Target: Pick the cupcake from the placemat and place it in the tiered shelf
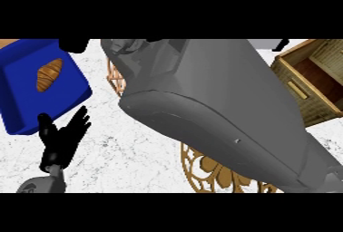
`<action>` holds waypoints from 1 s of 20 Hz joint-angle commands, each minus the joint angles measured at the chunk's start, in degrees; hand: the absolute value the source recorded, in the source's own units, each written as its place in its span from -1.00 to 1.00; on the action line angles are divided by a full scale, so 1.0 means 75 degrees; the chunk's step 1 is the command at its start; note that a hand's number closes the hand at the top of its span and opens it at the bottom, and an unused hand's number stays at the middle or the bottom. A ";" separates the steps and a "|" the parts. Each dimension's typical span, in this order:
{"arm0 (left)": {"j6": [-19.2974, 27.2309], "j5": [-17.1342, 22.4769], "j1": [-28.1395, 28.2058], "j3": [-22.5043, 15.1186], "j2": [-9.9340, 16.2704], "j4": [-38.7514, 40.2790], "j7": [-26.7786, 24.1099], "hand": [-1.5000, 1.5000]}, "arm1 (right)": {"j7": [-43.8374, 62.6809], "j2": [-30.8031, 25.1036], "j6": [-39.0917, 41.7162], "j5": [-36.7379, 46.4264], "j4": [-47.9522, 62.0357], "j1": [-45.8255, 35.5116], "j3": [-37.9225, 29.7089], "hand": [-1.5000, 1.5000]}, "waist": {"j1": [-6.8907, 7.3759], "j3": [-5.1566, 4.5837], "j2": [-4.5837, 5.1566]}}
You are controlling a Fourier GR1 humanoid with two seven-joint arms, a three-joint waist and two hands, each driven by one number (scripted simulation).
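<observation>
Head view, read from left to right. At far left a blue tray (20,108) rests on the white marbled tabletop (127,158) and carries a croissant (50,74). Just below the tray's right corner the left robot hand (61,138) is resting, open with fingers spread and pointing up, holding nothing. The centre of the view is filled by the grey right forearm (214,108), which runs diagonally from the lower right toward the upper left and hides most of what lies beneath it. Below this forearm, part of a round golden openwork placemat (211,174) shows at the lower edge. The right robot hand lies at the far end of the forearm, near the top edge; its fingers cannot be made out, so its state cannot be told. At far right stands the wooden tiered shelf (311,81), its visible compartment holding nothing. The cupcake is not visible, presumably hidden beneath the forearm. Judged from this, delivery to the shelf is not yet done; whether the grasp is made cannot be determined.
</observation>
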 commanded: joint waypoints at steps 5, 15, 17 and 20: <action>-0.0298 0.0048 0.0184 0.0078 0.0069 0.0334 -0.0306 0.00 | -0.0733 -0.0439 0.0678 -0.0496 0.1617 -0.0503 -0.1099 1.00 | -0.0014 -0.0014 0.0043; 0.0010 -0.0149 0.0327 -0.0176 -0.0137 -0.0427 0.0267 0.00 | -0.2593 -0.0304 -0.0146 0.0036 0.4082 -0.0733 -0.1278 1.00 | 0.0131 -0.0013 0.0077; 0.0292 -0.0278 0.0024 -0.0242 -0.0302 -0.0405 0.0452 0.00 | -0.2691 -0.0386 -0.0141 0.0126 0.4401 -0.0950 -0.1375 1.00 | 0.0102 -0.0012 0.0071; 0.0095 -0.0186 0.0052 -0.0118 -0.0110 -0.0432 0.0473 0.00 | -0.3165 -0.0440 -0.0409 0.0061 0.4819 -0.0914 -0.1652 1.00 | 0.0108 -0.0012 0.0074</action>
